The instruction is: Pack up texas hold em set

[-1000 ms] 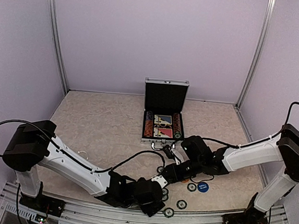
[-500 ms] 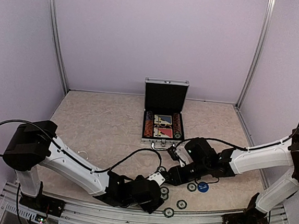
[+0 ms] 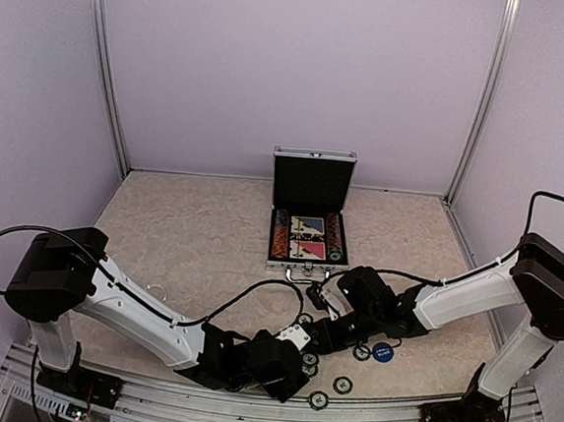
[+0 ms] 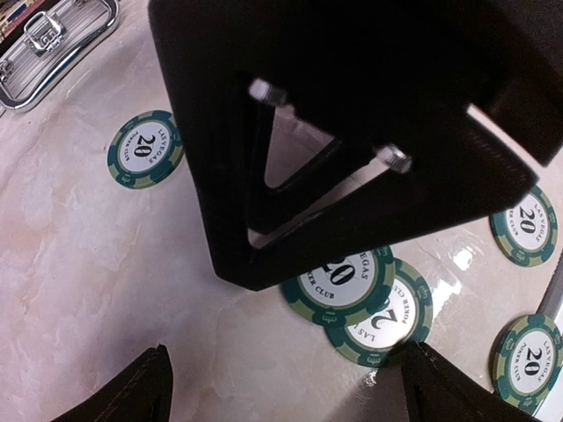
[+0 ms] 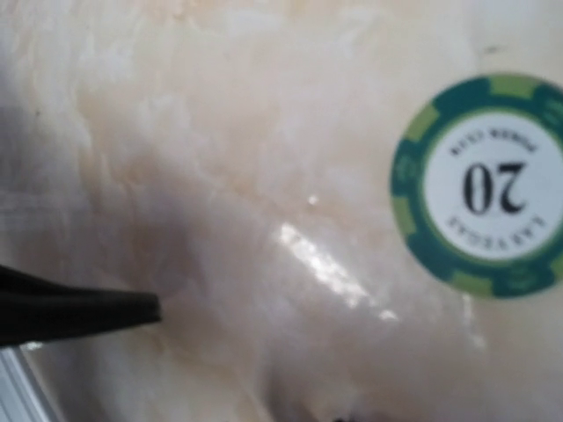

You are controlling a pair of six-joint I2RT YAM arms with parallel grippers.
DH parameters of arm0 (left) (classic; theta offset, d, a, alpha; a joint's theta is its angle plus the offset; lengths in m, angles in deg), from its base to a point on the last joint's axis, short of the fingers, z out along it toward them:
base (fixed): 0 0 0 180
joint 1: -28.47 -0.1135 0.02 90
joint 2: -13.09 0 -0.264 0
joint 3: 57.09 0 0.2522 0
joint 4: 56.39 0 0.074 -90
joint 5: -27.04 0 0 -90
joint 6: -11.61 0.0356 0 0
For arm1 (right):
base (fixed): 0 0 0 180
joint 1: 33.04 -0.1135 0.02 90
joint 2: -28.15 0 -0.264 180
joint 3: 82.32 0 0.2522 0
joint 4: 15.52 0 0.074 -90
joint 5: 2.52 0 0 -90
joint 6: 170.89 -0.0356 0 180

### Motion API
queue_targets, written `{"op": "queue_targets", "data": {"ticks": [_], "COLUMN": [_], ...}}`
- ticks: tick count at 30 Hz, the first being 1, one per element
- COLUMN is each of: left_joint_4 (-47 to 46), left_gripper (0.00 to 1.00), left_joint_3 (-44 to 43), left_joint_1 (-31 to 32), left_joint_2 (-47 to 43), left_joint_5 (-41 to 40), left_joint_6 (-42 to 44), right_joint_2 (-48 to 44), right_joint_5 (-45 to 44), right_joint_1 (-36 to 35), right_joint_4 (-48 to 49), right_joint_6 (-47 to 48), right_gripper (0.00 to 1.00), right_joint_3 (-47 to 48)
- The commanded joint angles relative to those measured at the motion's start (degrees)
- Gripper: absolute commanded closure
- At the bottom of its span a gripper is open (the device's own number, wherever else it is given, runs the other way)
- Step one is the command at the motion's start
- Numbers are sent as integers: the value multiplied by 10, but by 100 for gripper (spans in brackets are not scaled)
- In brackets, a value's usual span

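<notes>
Top external view showed the silver briefcase (image 3: 311, 182) open at the middle of the bench (image 3: 181, 232), lid upright, cards and chips in its tray. Loose green chips (image 4: 339, 281) and a blue disc (image 3: 381, 352) lay near the front edge, between the two arms. Above two overlapping chips the left fingers (image 4: 132, 391) were spread wide. Close by hung the right fingers (image 5: 79, 314); whether they were wide or narrow could not be told.

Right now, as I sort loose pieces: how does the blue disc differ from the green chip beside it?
The blue disc is mostly blue; the green chip has a dark green rim and white centre. The blue disc looks wider than the green chip. Both lie flat on the table, outside the case.
</notes>
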Motion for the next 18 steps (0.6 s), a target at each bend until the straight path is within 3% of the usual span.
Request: {"op": "queue_targets", "data": {"ticks": [1,9,18], "left_joint_4": [7,19,18], "left_gripper": [11,11,11], "left_joint_3": [7,1,-1], "left_joint_1": [1,-3,-4], "left_joint_2": [-13,-7,-7], "left_joint_5": [-14,-24,-19], "left_joint_6": [2,-9,-8], "right_joint_2": [24,-3,-22], "right_joint_5": [17,18,-25], "right_joint_1": [-1,-4,-4], "right_joint_4": [-4,-29,-58], "right_joint_6": [0,-1,-1], "right_gripper": [76,77,61], "right_joint_3": [-6,-10,18]}}
